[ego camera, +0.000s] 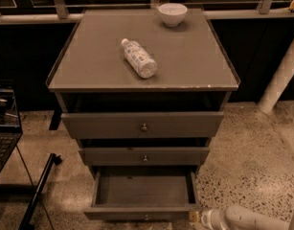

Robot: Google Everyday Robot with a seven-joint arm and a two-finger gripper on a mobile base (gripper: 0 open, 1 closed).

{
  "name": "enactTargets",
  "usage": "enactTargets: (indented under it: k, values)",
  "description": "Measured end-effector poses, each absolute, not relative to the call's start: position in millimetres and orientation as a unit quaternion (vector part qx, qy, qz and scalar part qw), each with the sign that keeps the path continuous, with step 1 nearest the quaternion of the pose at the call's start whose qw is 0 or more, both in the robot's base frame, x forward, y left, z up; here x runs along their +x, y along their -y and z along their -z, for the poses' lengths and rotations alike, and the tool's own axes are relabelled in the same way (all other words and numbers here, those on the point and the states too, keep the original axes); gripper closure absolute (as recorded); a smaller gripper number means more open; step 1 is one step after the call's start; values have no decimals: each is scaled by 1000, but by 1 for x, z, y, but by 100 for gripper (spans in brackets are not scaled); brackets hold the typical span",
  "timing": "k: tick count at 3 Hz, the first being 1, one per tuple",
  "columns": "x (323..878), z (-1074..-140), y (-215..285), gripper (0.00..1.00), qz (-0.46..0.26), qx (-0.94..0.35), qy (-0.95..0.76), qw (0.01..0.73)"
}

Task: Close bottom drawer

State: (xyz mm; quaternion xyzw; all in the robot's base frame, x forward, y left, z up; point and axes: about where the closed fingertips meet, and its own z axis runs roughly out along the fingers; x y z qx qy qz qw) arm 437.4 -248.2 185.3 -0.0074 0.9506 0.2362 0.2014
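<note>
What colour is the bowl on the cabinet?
The bowl is white, clearest in the camera view. The gripper sits by the right front corner of the bottom drawer.

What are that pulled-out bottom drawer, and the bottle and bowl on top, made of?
Bottom drawer: seemingly wood, matte grey-brown, built of flat boards. Bottle: probably clear plastic, see-through with a label. Bowl: likely glazed ceramic, white and smooth. The gripper sits low by the drawer's right front corner.
</note>
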Motion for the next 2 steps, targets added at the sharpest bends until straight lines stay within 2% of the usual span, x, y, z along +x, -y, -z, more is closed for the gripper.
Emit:
enactTargets:
  k: [2]
  values:
    - [460,-170,233,100,-245,-28,-950,190]
